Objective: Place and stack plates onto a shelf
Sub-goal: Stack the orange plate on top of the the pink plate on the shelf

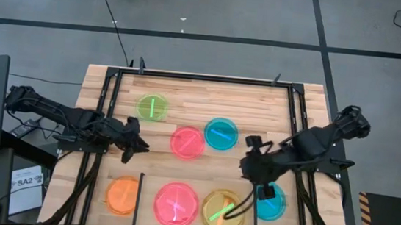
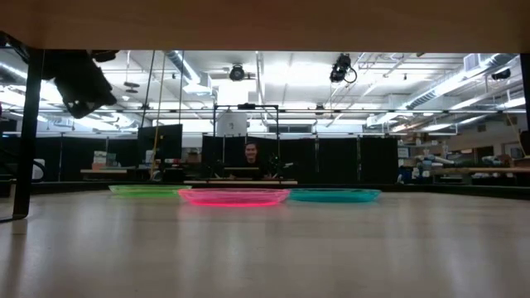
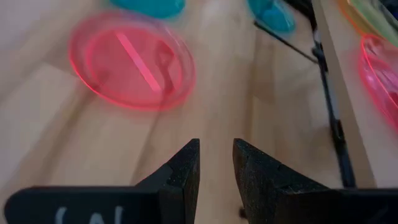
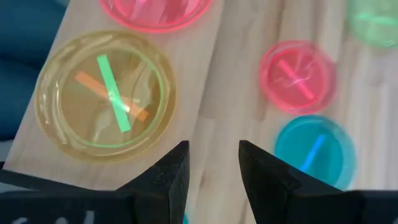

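Five plates lie on the table top: green (image 1: pixel 151 108), pink (image 1: pixel 187 142), orange and two cyan (image 1: pixel 220 134). The shelf (image 1: pixel 147 222), a raised wooden board on thin black rods, runs along the near edge. It carries a larger pink plate (image 1: pixel 176 205) and an orange and a green plate stacked (image 1: pixel 222 212). My right arm partly hides the cyan plate right of the shelf. My left gripper (image 1: pixel 140 145) hovers left of the small pink plate (image 3: pixel 130 59), open by a narrow gap, empty. My right gripper (image 1: pixel 250 170) hovers above the stack (image 4: pixel 106 93), open, empty.
Thick black rails (image 1: pixel 104 118) run along the table's left and right sides and its far edge. In the low view three of the table plates (image 2: pixel 234 196) lie in a row under the shelf board (image 2: pixel 265 21). A person sits far behind the table (image 2: pixel 251 153).
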Motion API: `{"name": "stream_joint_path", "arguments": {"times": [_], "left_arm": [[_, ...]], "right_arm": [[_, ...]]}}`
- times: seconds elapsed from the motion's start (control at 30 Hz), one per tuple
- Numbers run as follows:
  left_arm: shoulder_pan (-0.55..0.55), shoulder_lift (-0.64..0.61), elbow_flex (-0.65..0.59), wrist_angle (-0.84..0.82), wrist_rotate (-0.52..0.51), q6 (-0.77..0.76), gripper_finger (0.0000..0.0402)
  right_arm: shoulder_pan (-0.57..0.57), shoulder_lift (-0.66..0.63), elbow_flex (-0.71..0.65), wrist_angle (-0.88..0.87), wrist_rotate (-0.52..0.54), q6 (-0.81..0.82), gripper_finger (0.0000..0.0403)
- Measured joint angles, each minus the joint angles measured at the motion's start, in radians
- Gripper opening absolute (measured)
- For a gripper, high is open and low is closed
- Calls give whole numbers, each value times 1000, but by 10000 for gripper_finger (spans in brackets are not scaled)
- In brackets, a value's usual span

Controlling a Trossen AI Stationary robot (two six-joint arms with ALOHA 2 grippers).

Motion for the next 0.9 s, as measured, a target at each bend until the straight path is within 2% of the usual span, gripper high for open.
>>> {"name": "stream_joint_path", "arguments": {"times": [0.2, 0.3, 0.47, 0.63, 0.9], "left_arm": [[0, 0, 2, -24, 90, -18, 102], [-2, 3, 46, -115, 95, -18, 102], [-21, 3, 149, -262, 33, -16, 102], [-72, 5, 175, -288, 19, -49, 102], [-230, 81, 175, -453, 19, -259, 102]], "right_arm": [[48, -65, -6, 6, 113, 15, 145], [56, -120, -76, 49, 152, 14, 145], [54, -267, -303, 190, 151, 35, 144], [51, -454, -542, 322, 151, 141, 144], [51, -716, -861, 574, 148, 252, 144]]}}
